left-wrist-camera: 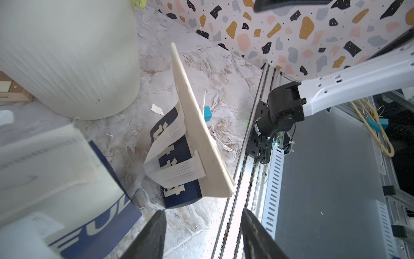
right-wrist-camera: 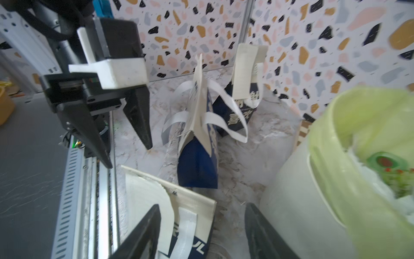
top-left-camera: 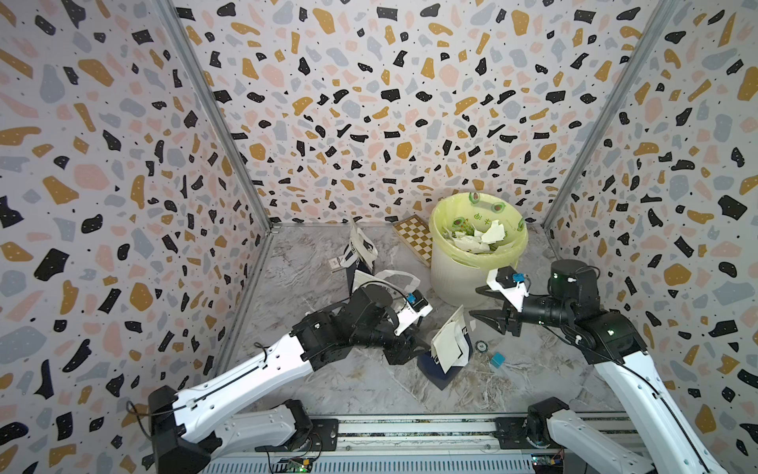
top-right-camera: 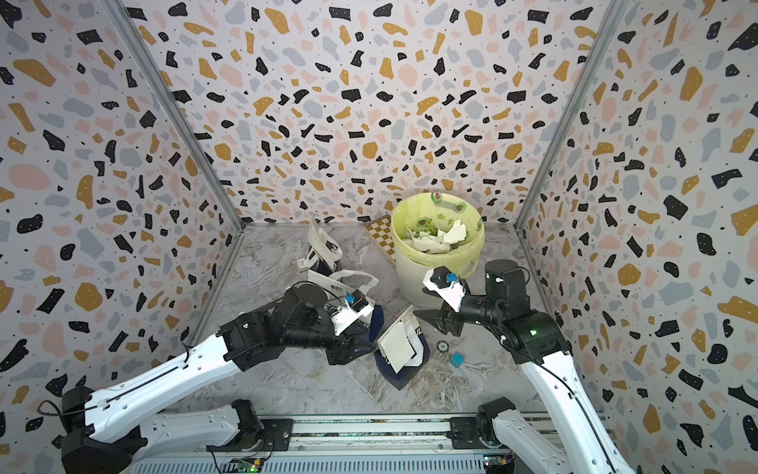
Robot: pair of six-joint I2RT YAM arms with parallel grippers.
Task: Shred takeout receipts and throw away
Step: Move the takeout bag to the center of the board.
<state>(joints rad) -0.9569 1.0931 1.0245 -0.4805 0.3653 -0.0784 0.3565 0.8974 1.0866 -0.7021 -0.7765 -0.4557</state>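
Near the far right corner of the counter (top-left-camera: 369, 394), in both top views: a white bin (top-left-camera: 451, 279) with a yellow-green liner (top-left-camera: 510, 250), and in it a heap of ragged receipt scraps (top-left-camera: 480, 240). In the left wrist view only the bin's ribbed wall, nothing of the inside; in the right wrist view the rim, the liner and a blurred white heap.

Around the middle of the counter, closer to the near edge: a navy-and-cream near tote (top-left-camera: 437, 375), tilted, with an off-white receipt sheet (top-left-camera: 445, 349) on its upturned face. Edge-on in the left wrist view, so sheet and bag panel hard to tell apart there. Behind it toward the far edge, a middle tote (right-wrist-camera: 197, 166) and a far tote (top-left-camera: 361, 246), both standing.

Left gripper (right-wrist-camera: 128, 154): dark fingers showing beyond its own wrist in both top views, and plain in the right wrist view, jaws spread with nothing between them, tips just beside the near tote. Right gripper (top-left-camera: 476, 302): jaws spread and empty, hanging between the bin's wall and the near tote.

Clear only in the left wrist view: one small white scrap (left-wrist-camera: 156, 109) on the counter at the bin's foot. Between the near tote and the right edge, a blue cube (top-left-camera: 497, 361) and a round token (top-left-camera: 481, 346); left of the bin, toward the far edge, a chequered board (top-left-camera: 414, 240).
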